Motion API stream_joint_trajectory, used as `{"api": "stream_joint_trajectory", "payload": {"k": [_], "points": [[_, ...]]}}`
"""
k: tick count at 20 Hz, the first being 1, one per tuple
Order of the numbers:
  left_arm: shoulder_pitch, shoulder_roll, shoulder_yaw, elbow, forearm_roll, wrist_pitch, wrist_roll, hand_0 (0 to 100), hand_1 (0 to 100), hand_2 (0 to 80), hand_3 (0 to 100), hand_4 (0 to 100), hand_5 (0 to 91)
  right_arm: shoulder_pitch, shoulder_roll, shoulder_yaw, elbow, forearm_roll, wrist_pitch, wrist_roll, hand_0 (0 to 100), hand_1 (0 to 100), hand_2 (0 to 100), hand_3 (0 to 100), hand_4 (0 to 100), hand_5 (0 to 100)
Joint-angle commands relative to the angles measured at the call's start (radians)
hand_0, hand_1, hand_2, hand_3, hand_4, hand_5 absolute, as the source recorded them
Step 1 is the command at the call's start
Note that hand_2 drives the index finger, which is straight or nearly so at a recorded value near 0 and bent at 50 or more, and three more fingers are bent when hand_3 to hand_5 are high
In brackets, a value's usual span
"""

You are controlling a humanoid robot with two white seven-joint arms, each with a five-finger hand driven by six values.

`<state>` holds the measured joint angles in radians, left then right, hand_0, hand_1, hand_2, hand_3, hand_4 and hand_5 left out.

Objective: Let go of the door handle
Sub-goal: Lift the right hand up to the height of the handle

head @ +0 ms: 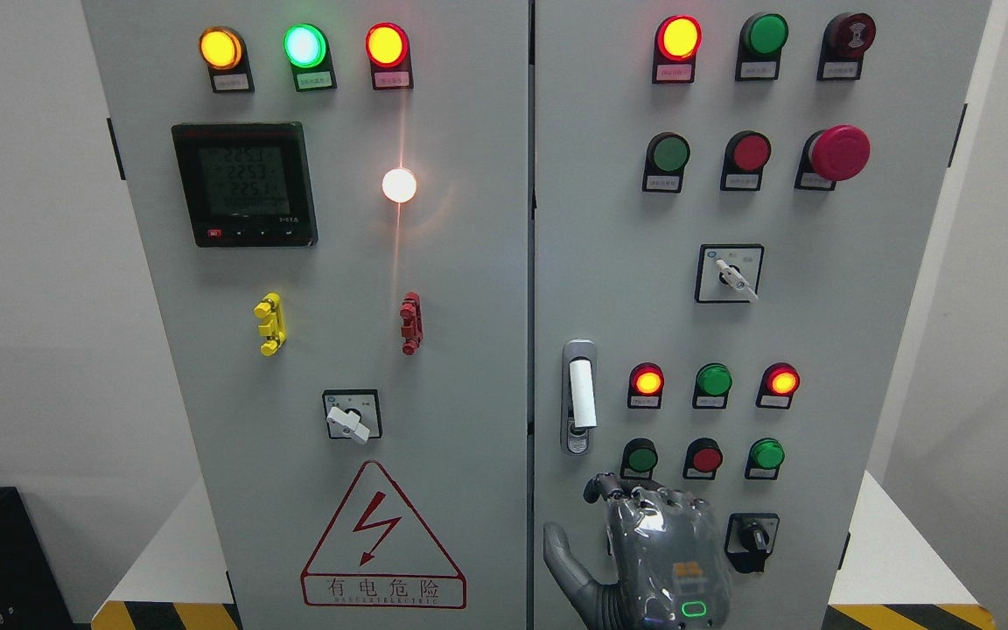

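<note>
Straight ahead from the head camera stands a grey electrical cabinet [469, 350] with two doors that meet at a vertical seam near the middle of the picture.

On the right door, just beside the seam and about two thirds of the way down, sits the door handle [580, 395]: a white upright lever in a silver housing with a keyhole at its foot. Nothing touches it.

Below the handle, at the bottom edge right of the middle, the right robot hand [644, 547] is raised with its back to the camera, a small green light glowing near the wrist. Its thumb sticks out to the left, its fingers are bent at the tips and it holds nothing. It is clear of the handle, the fingertips near a dark green button [641, 458].

Around the handle are lit red lamps and green and red buttons. A black rotary switch [751, 538] sits just right of the hand, and a large red mushroom button [838, 153] is higher up.

On the left door are amber, green and red lamps, a digital meter [244, 184], a bright white lamp [399, 185], yellow and red clips and a red lightning warning triangle [381, 538].
</note>
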<state>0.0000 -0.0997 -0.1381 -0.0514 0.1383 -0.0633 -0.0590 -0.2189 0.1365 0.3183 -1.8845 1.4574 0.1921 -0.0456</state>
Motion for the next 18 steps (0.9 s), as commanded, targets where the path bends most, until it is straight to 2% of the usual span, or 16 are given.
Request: {"api": "stream_joint_trajectory", "payload": {"k": [1, 9, 12, 18], "points": [[0.018, 0.0, 0.0, -0.001, 0.0, 0.0, -0.001, 12, 56, 0.0, 0, 0, 0.0, -0.004, 0.002, -0.013, -0.027, 0.0, 0.001, 0.003, 37, 29, 83, 100, 96, 96], [0.018, 0.0, 0.0, 0.001, 0.0, 0.0, -0.001, 12, 56, 0.0, 0, 0, 0.0, -0.051, 0.005, -0.024, -0.021, 0.003, 0.001, 0.013, 28, 31, 92, 100, 99, 97], [0.018, 0.0, 0.0, -0.001, 0.0, 0.0, -0.001, 12, 56, 0.0, 0, 0, 0.0, -0.082, 0.005, -0.027, -0.018, 0.004, 0.001, 0.035, 27, 31, 92, 100, 99, 97], [0.018, 0.0, 0.0, 0.001, 0.0, 0.0, -0.001, 12, 56, 0.0, 0, 0, 0.0, -0.119, 0.005, -0.028, 0.002, 0.006, 0.004, 0.04, 25, 31, 93, 100, 100, 98]]}}
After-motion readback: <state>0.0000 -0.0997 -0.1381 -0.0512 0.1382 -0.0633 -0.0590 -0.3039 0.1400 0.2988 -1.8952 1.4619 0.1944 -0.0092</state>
